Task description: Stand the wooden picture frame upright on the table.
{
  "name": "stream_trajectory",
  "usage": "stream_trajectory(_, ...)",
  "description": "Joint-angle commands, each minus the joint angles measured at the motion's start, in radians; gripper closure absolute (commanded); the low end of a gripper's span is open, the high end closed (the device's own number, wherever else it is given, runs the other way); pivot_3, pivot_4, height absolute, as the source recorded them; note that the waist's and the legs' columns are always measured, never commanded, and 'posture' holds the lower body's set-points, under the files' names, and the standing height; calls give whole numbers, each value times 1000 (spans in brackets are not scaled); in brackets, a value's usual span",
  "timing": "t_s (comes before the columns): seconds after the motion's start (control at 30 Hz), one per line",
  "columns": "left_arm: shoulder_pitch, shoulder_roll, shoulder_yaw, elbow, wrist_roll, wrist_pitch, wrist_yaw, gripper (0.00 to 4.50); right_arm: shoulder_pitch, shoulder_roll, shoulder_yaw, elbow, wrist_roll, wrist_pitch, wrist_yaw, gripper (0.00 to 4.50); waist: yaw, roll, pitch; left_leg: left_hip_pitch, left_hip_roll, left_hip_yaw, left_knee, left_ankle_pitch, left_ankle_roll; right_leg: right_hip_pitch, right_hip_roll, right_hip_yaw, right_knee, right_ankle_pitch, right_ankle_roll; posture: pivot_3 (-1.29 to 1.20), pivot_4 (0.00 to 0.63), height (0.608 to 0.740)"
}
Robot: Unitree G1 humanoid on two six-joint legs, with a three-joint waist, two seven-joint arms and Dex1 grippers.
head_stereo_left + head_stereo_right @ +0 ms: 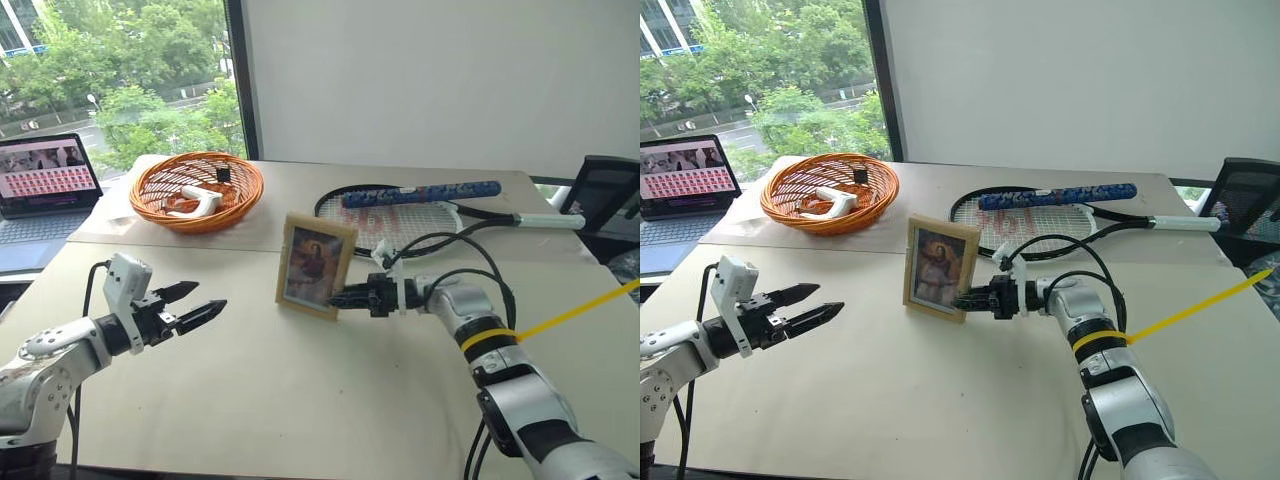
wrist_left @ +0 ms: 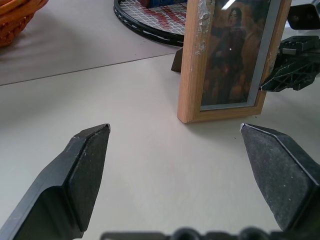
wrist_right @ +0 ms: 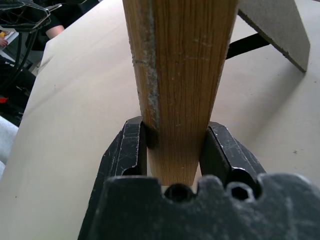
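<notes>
The wooden picture frame (image 1: pixel 315 266) stands upright near the middle of the beige table (image 1: pixel 300 400), its portrait face turned toward me; the light-wood edge (image 3: pixel 180 75) and the fold-out stand (image 3: pixel 280 30) behind it show in the right wrist view. My right gripper (image 1: pixel 343 297) is shut on the frame's right edge, low down, one finger on each face. My left gripper (image 1: pixel 195 303) hovers open to the left of the frame, a clear gap away, pointing at it with nothing between its fingertips (image 2: pixel 90 150).
An orange wicker basket (image 1: pixel 197 190) with small items sits at the back left. A tennis racket (image 1: pixel 420 205) lies behind the frame. A laptop (image 1: pixel 45 185) stands at the far left edge, and a black chair (image 1: pixel 605 195) at the far right.
</notes>
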Motion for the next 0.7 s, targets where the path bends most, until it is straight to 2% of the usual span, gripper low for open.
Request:
stream_trajectory(0.03,-10,2,7,-33,-10,-21,5,0,39,4,17,-48,-14,48,37,3303,0,0,0,0,0,0,0,0,0,0,0,0,0,0,0,0,150,724)
stream_trajectory(0.4,-81,-1,-59,24,8,-41,-13,0,85,22,-48,-145,8,161,-48,3303,-15,0,0,0,0,0,0,0,0,0,0,0,0,0,0,0,150,724)
stream_trajectory(0.47,-91,-1,-71,37,13,-48,-18,0,103,4,-43,-195,20,202,-34,2294,-15,0,0,0,0,0,0,0,0,0,0,0,0,0,0,0,150,724)
stream_trajectory(0.67,-106,3,-89,64,15,-64,-34,0,167,-57,-67,-361,73,310,-33,303,-11,0,0,-1,0,0,0,0,0,-1,0,0,0,0,0,0,150,724)
stream_trajectory(0.7,-103,5,-91,67,16,-68,-39,0,186,-82,-89,-395,86,331,-41,95,-11,0,0,-1,0,0,0,0,0,-1,0,0,0,0,0,0,150,724)
